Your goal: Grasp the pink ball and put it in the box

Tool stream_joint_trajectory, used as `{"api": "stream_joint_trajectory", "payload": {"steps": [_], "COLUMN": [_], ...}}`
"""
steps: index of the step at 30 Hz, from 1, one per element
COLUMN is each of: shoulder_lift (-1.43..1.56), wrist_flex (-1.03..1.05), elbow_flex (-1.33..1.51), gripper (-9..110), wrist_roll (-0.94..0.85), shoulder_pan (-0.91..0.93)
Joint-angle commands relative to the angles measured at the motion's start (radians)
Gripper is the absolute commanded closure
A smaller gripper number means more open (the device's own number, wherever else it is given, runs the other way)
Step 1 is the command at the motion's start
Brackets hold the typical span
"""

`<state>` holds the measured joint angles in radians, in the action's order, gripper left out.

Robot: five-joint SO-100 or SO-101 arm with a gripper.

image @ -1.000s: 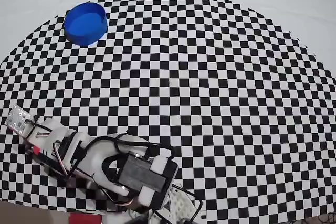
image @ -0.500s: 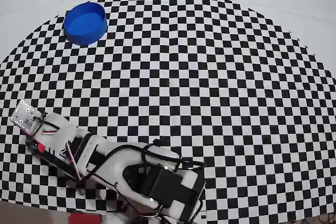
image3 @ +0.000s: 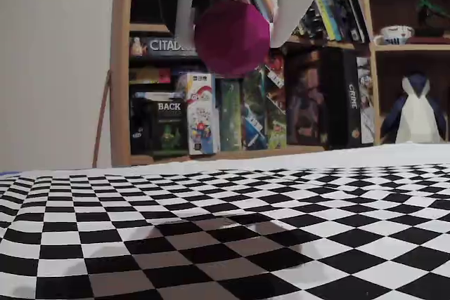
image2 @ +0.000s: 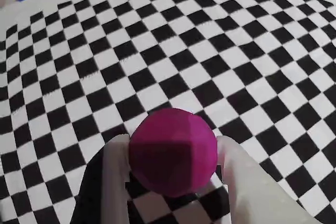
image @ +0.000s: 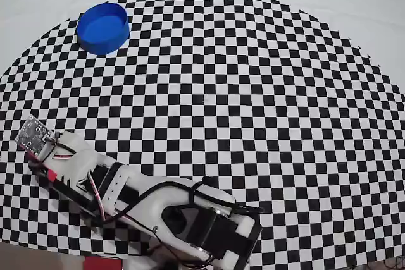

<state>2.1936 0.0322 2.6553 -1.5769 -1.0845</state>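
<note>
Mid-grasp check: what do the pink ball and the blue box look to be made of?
The pink ball, held between the pincer fingers, looks matte and faintly faceted with no glare, so probably foam or soft plastic; I can't tell which. The box looks like smooth molded plastic: uniform bright blue, thin even wall, crisp rim.

Arm (image: pixel 126 188) lifted higher over the checkered mat (image: pixel 253 93) in the overhead view, wrist board (image: pixel 35 134) shifted a little nearer the box (image: pixel 102 27), motor block slid rightward along the mat's near edge.
</note>
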Motion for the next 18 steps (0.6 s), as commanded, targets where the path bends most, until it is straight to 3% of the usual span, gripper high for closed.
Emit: {"api": "stream_joint_trajectory", "payload": {"steps": [1, 18], "shoulder_lift": [0.041, 0.058], "wrist_flex": [0.003, -0.005], "elbow_flex": [-0.012, -0.028], "gripper": [101, 101], "wrist_roll": [-0.008, -0.008], "shoulder_pan": [0.011, 0.031]}}
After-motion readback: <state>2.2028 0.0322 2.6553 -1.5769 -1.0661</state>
